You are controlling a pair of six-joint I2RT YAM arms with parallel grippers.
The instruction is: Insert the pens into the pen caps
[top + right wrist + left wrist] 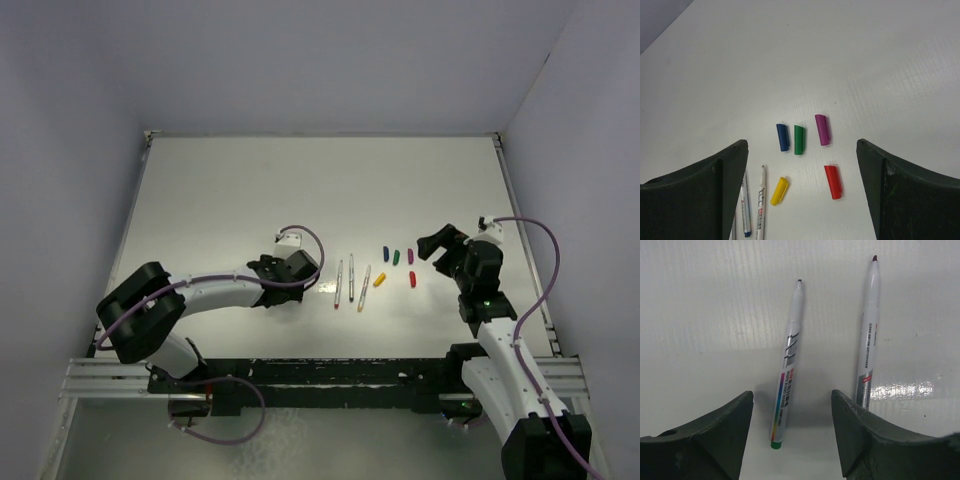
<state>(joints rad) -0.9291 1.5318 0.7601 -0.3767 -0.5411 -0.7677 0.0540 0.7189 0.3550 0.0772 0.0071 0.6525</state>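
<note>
Three silver pens lie side by side at the table's middle. Five caps lie just right of them: blue, green, magenta, red and yellow. My left gripper is open, left of those pens. In the left wrist view it stands over a green-ended pen lying between the jaws, untouched. A red-tipped pen lies beside the right finger. My right gripper is open and empty, right of the caps. Its view shows them ahead: blue, green, magenta, red, yellow.
The white table is walled at the left, back and right. Purple cables loop over both wrists. In the right wrist view two pens lie by the left finger.
</note>
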